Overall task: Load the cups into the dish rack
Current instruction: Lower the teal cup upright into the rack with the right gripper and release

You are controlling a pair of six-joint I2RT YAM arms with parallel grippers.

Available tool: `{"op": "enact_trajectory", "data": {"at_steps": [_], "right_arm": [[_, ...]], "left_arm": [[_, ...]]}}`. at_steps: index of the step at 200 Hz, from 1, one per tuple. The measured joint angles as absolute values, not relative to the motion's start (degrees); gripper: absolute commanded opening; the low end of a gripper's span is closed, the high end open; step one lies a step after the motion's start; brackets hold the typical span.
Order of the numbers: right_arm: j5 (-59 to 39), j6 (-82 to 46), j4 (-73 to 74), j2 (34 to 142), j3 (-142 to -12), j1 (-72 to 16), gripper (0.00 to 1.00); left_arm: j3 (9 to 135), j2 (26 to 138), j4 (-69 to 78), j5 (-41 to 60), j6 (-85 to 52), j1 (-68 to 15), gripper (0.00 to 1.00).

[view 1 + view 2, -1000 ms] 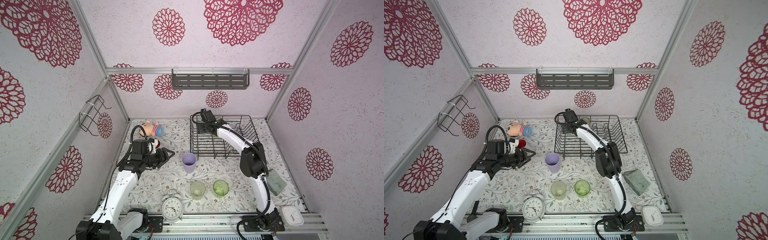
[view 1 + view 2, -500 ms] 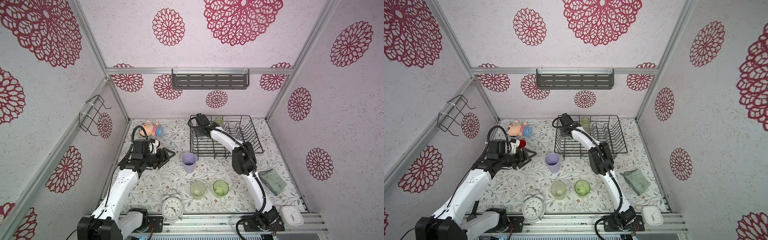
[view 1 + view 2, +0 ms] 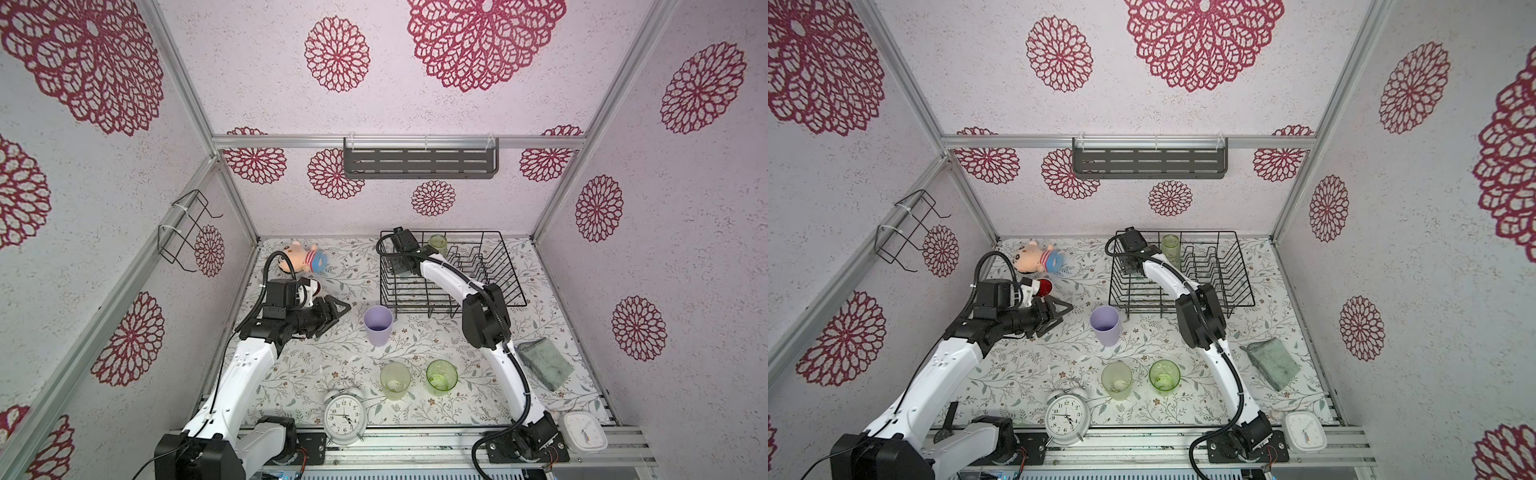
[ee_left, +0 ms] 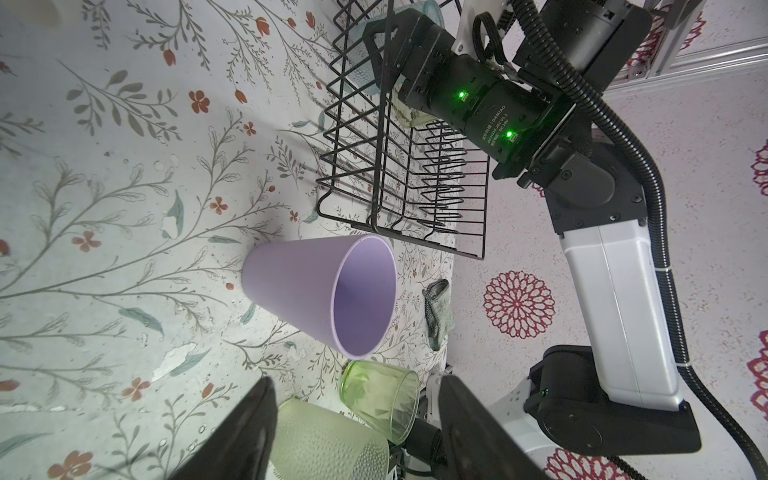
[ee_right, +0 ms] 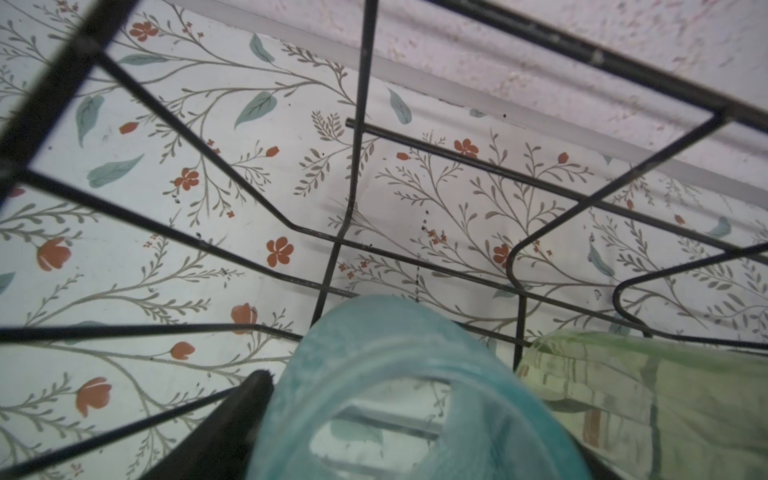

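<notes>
Right gripper [image 3: 400, 269], grip unclear, is at the blue cup [image 5: 415, 374] inside the dish rack [image 3: 465, 232], apparently to seat it. Left gripper [image 3: 343, 313], spread and empty, faces the lilac tumbler [image 3: 378, 328]

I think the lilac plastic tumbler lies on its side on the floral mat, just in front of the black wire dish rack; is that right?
Not quite: the lilac plastic tumbler stands upright, mouth up, on the floral mat, just in front of the black wire dish rack, as both top views show.
</notes>
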State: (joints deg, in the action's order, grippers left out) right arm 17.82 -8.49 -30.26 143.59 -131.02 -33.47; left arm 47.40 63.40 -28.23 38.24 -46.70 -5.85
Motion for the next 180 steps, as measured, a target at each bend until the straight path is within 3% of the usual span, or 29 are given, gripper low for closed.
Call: {"op": "enact_trajectory", "data": {"at_steps": [42,68,100,129,180], "right_arm": [[17.63,-7.86,-30.26,143.57,-131.02,-33.47,0.91],[17.19,-7.53,-30.39,143.44,-131.02,-33.47,0.93],[14.81,-9.13,-31.40,141.05,-130.72,-33.47,0.96],[12.23,-10.55,-31.35,133.36,-126.74,-33.71,0.95],[10.46,-11.31,-30.41,115.33,-113.54,-33.85,0.85]], "left_arm": [[47.40,63.40,-28.23,38.24,-46.70,-5.85,0.66],[47.40,63.40,-28.23,38.26,-46.85,-5.85,0.76],[47.35,63.40,-28.18,38.20,-46.74,-5.89,0.79],[47.29,63.40,-28.18,37.71,-46.70,-6.37,0.81],[48.05,64.97,-29.71,31.53,-45.63,-12.45,0.81]]}}
